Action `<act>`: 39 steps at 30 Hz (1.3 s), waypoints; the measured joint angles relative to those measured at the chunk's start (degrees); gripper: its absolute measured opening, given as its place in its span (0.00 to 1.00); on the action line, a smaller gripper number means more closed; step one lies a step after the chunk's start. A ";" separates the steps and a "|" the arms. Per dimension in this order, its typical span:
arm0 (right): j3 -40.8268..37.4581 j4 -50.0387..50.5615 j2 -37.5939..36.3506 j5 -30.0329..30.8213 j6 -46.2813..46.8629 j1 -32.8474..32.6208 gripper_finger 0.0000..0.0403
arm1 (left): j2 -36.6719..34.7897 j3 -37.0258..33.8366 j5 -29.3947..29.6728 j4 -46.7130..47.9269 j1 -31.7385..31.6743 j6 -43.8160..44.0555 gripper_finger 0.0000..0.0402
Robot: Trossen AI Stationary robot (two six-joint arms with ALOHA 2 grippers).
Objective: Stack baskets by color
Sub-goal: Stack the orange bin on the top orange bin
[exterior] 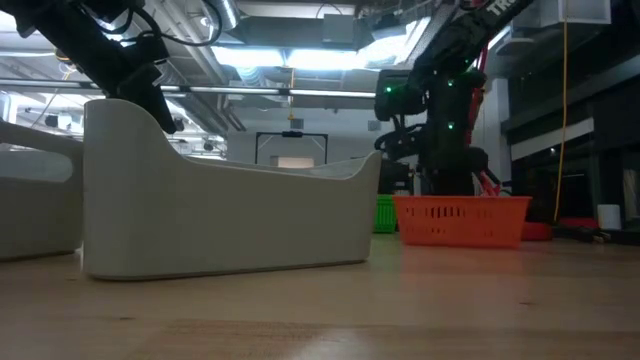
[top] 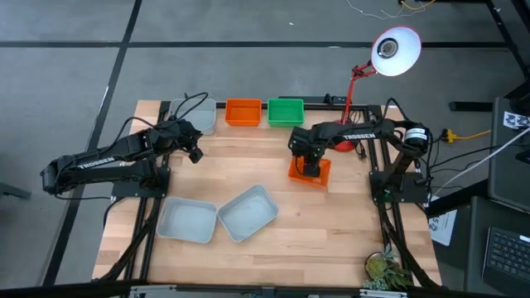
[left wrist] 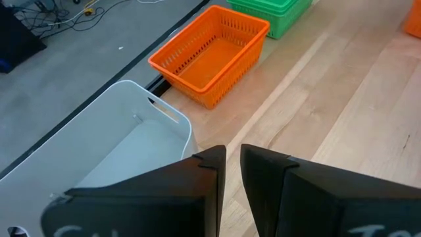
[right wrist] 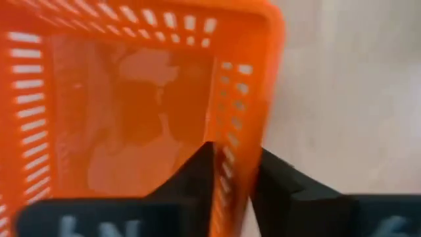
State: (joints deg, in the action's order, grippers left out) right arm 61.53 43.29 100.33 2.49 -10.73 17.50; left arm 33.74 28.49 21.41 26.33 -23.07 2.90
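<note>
An orange basket (top: 319,175) sits right of the table's middle, with my right gripper (top: 310,168) over it, pointing down and shut on one wall. At the far edge stand another orange basket (top: 243,112), a green basket (top: 286,112) and a pale basket (left wrist: 131,145). My left gripper (left wrist: 233,178) hovers beside that pale basket, open by a narrow slit, with nothing between the fingers. Two more pale baskets (top: 188,220) (top: 247,213) rest on their bottoms near the front. My right gripper has one finger inside the orange basket and one outside, with a side wall (right wrist: 238,151) between them. The fingers come from above, pointing down. In the low view the basket's bottom (exterior: 460,242) lies level on the table.
A red desk lamp (top: 389,51) stands at the far right, just behind my right arm. A small plant (top: 385,269) sits at the near right corner. Bare wood lies between the near pale baskets and the far row.
</note>
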 joint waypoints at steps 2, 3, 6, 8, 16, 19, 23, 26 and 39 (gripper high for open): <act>0.60 -0.28 0.00 1.41 -0.74 0.00 0.06 | 0.00 0.00 0.00 0.00 0.00 0.00 0.10; 1.25 -0.28 0.00 1.95 -1.68 0.00 0.03 | 0.00 0.00 0.00 0.00 0.00 0.00 0.10; 4.58 0.16 -0.02 5.44 -3.50 -0.12 0.02 | 0.00 0.00 -0.01 0.00 0.00 0.02 0.10; 8.00 0.10 -0.02 7.46 -5.73 -0.12 0.01 | 0.00 0.00 -0.01 -0.02 0.00 0.02 0.10; 26.63 -6.65 -0.02 8.39 -19.62 1.45 0.00 | 0.00 0.00 0.00 -0.01 -0.02 0.01 0.10; 32.01 -17.16 -0.02 8.15 -23.28 3.52 0.00 | 0.00 0.00 0.00 0.00 -0.01 -0.21 0.10; 38.36 -27.94 1.95 2.91 -24.42 7.00 0.00 | -0.25 -0.02 -0.15 0.20 0.00 -1.90 0.10; 44.90 -27.06 6.57 -0.92 -24.04 9.29 0.00 | -2.36 -0.02 -3.72 0.15 -0.02 -3.26 0.10; 73.49 -11.86 36.08 -13.18 -23.89 15.27 0.00 | -10.65 -0.96 -12.73 -3.88 0.00 -1.03 0.10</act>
State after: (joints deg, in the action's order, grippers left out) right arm 135.02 31.43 136.42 -10.69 -34.62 32.77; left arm 23.09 27.53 8.68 22.45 -23.07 1.87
